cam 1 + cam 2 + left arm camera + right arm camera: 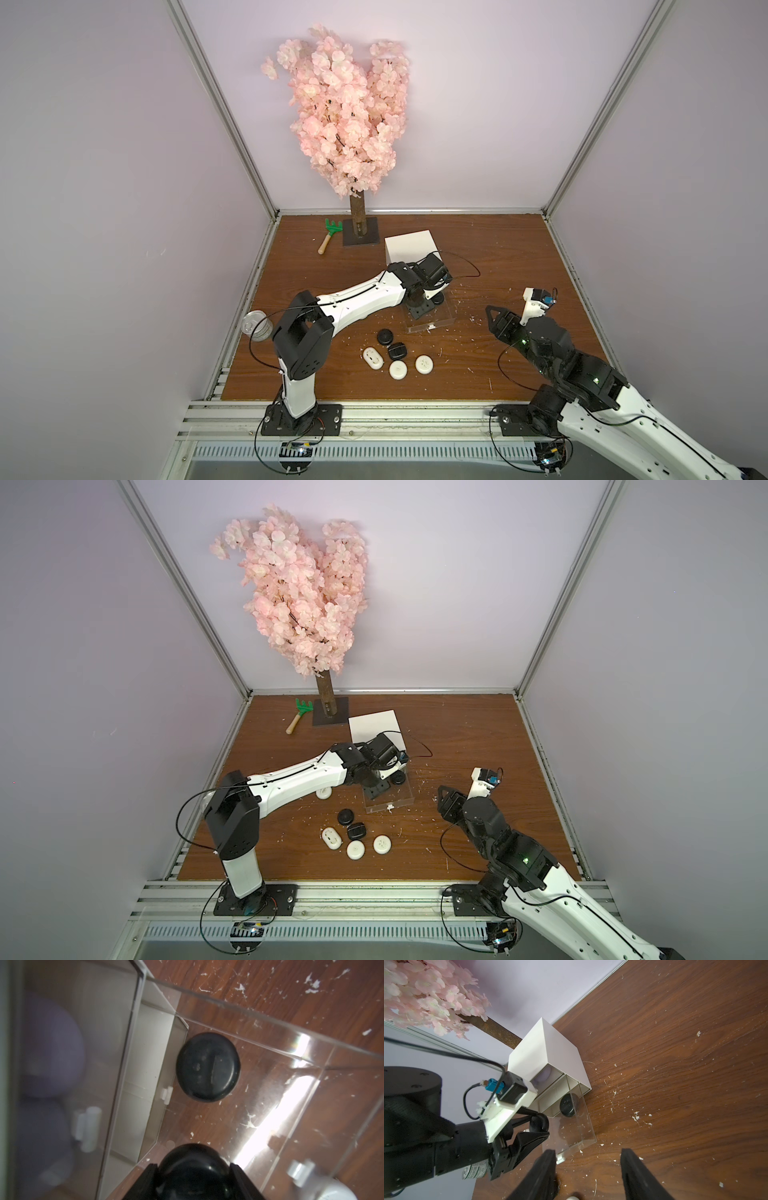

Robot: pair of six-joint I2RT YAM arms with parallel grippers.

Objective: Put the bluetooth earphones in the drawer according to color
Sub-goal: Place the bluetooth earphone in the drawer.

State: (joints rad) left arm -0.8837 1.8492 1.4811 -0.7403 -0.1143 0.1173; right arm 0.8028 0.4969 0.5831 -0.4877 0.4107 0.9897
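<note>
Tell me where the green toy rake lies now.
In both top views the green toy rake lies at the table's far left corner, just left of the blossom tree's dark base plate.

Glossy black case (193,1172), clear plastic drawer (270,1021), scuffed wood-grain tabletop (498,257)

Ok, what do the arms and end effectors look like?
The left arm and right arm have white shells and black joints. Thin black cables loop beside each. The left end effector and right end effector have black tapered fingers. A white camera bracket tops each wrist.
</note>
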